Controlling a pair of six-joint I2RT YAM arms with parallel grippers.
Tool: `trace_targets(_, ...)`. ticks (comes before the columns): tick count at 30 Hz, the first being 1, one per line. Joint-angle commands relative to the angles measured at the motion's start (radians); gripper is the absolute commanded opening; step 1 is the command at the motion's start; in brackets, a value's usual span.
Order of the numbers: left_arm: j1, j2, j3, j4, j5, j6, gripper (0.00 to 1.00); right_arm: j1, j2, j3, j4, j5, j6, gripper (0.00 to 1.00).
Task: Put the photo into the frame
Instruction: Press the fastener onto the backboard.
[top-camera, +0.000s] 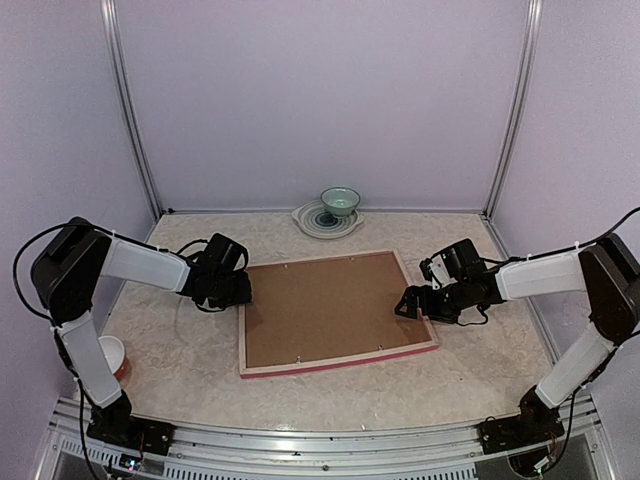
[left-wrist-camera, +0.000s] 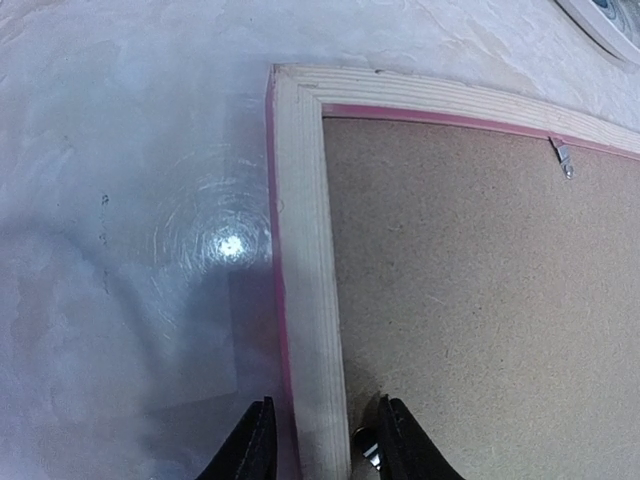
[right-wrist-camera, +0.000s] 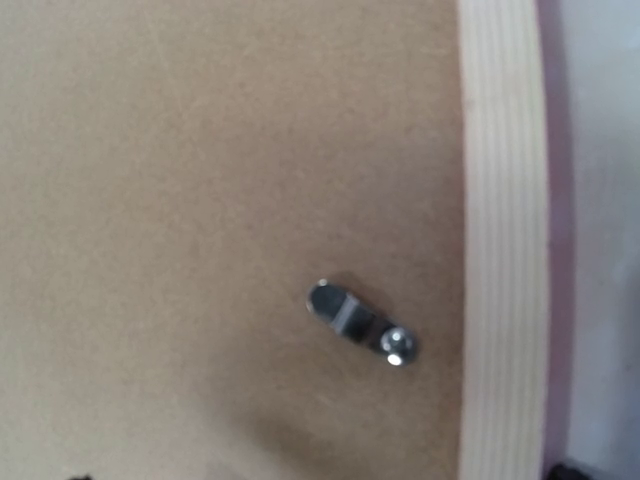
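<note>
The frame (top-camera: 340, 364) lies face down in the middle of the table, its pale wood back up and a pink edge showing. A brown hardboard backing (top-camera: 325, 310) fills it. The photo is hidden. My left gripper (top-camera: 240, 291) is at the frame's left rail (left-wrist-camera: 305, 300). It is open (left-wrist-camera: 322, 432), with one finger outside the rail, the other inside over the backing (left-wrist-camera: 480, 300) beside a metal clip (left-wrist-camera: 368, 448). My right gripper (top-camera: 410, 303) hovers open over the right side, above a turn clip (right-wrist-camera: 360, 322) and the right rail (right-wrist-camera: 505, 250).
A green bowl (top-camera: 340, 202) stands on a patterned plate (top-camera: 322, 222) at the back of the table. A small white bowl (top-camera: 111, 352) sits at the near left by the left arm. Another clip (left-wrist-camera: 563, 155) shows on the far rail.
</note>
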Motion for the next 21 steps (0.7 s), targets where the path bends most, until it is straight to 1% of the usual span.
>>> trace_targets(1,0.006,-0.009,-0.023,-0.095,0.002,0.016,0.35,0.01,0.022,-0.009,-0.008,-0.005,-0.005,0.99)
trace_targets(2,0.006,-0.009,-0.023,-0.096,0.001,0.017,0.35,0.01,0.022,-0.008,-0.009,-0.005,-0.007,0.98)
trace_targets(5,0.007,-0.011,-0.02,-0.103,-0.001,0.018,0.27,0.01,0.022,-0.006,-0.01,-0.005,-0.006,0.99)
trace_targets(7,0.007,-0.013,-0.019,-0.107,-0.003,0.02,0.27,0.01,0.02,-0.005,-0.012,-0.004,-0.007,0.99)
trace_targets(8,0.008,-0.014,-0.019,-0.107,-0.001,0.019,0.24,0.009,0.02,-0.004,-0.012,-0.003,-0.008,0.99)
trace_targets(10,0.008,-0.016,-0.018,-0.11,-0.002,0.02,0.23,0.009,0.02,-0.004,-0.014,-0.003,-0.009,0.99)
trace_targets(11,0.008,-0.018,-0.018,-0.11,-0.001,0.02,0.2,0.009,0.019,-0.004,-0.015,-0.003,-0.009,0.99)
trace_targets(13,0.01,-0.02,-0.018,-0.11,0.001,0.02,0.07,0.01,0.019,-0.003,-0.014,-0.004,-0.009,0.99)
trace_targets(14,0.01,-0.021,-0.018,-0.11,0.004,0.019,0.05,0.009,0.019,-0.002,-0.015,-0.003,-0.01,0.99)
trace_targets(21,0.017,-0.031,-0.024,-0.099,0.025,0.021,0.05,0.009,0.016,0.003,-0.022,0.0,-0.015,0.99)
